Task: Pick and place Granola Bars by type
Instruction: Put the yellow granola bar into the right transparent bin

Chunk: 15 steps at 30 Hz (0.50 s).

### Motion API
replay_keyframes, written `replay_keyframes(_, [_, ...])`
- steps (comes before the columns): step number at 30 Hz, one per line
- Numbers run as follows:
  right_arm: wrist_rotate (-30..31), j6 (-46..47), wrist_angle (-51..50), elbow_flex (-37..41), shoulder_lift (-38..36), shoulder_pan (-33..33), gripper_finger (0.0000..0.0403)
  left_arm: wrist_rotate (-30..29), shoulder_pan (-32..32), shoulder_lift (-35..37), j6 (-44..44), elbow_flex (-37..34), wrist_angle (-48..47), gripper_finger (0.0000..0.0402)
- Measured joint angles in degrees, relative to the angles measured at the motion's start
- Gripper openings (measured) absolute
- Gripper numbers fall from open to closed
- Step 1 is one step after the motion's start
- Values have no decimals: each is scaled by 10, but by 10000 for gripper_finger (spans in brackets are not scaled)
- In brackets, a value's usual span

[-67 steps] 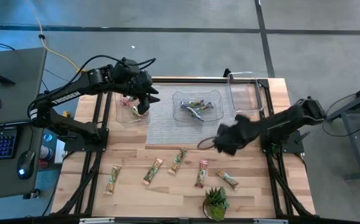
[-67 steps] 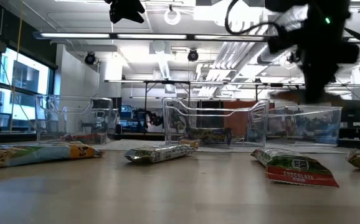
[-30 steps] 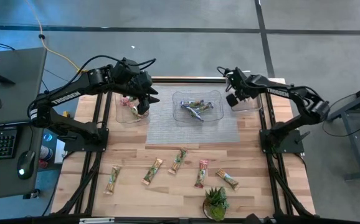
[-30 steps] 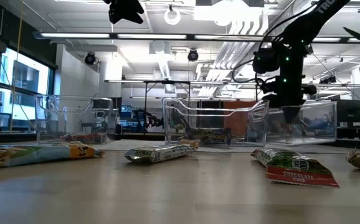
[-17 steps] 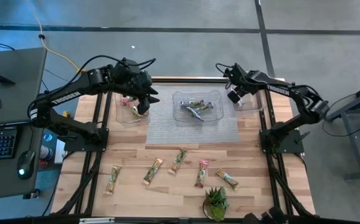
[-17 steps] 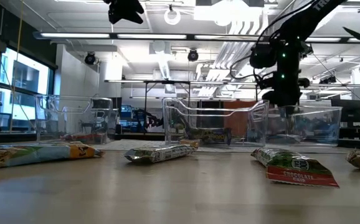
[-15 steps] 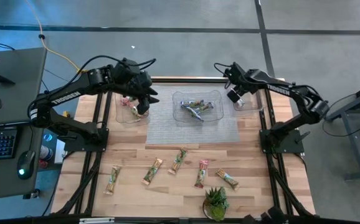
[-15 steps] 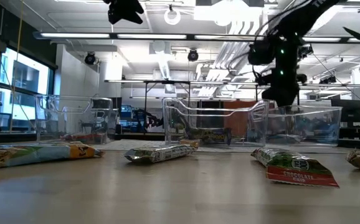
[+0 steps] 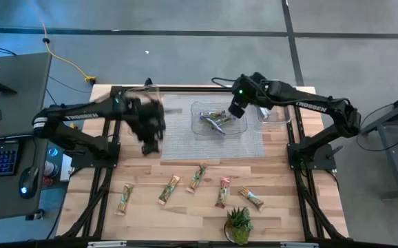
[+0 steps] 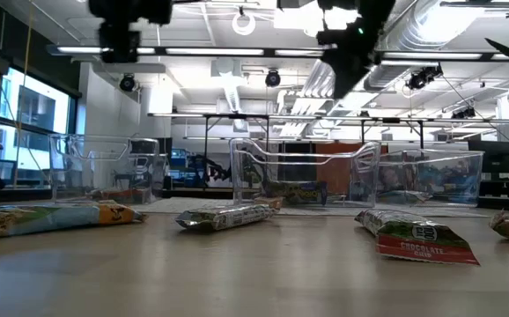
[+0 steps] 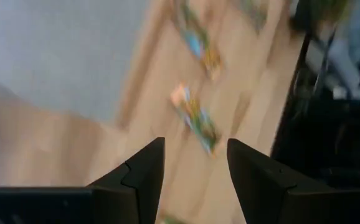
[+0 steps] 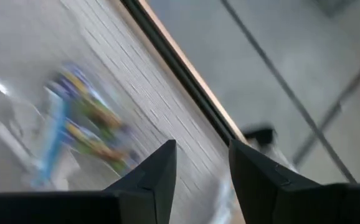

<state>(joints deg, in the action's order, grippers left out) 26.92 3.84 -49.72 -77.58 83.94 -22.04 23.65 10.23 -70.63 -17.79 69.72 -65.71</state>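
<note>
Five granola bars lie flat in a row on the near part of the wooden table, from the leftmost through to the rightmost. Purple-blue bars lie in the middle clear tray. My left gripper hangs open and empty above the mat's left edge. In its wrist view it looks down on two bars. My right gripper is open and empty above the middle tray's right part. Its wrist view shows the tray's bars.
Three clear trays stand along the far side: the left, the middle and the right. A grey mat lies under the middle one. A small green potted plant stands at the near edge.
My left gripper has swung away from the left tray toward the near edge, down over the mat's left side, moving fast. My right gripper has moved from above the right tray toward the table's left and now hangs over the middle tray. A bar now lies in the right tray; no other bar has moved.
</note>
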Motion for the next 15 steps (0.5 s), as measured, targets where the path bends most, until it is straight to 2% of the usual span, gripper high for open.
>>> replay_keyframes(4, [-9,-28,68,-2,0,53,130,-43,-100,0,-131,-69,-1,168])
replay_keyframes(6, [-17,-40,90,-2,0,73,130,-75,-158,0,-234,-104,0,168])
replay_keyframes(11, [-17,-41,116,-2,0,103,130,-97,-300,0,-514,-186,22,168])
replay_keyframes(15, [-17,-39,117,-2,0,113,130,-107,-397,0,-677,-235,78,168])
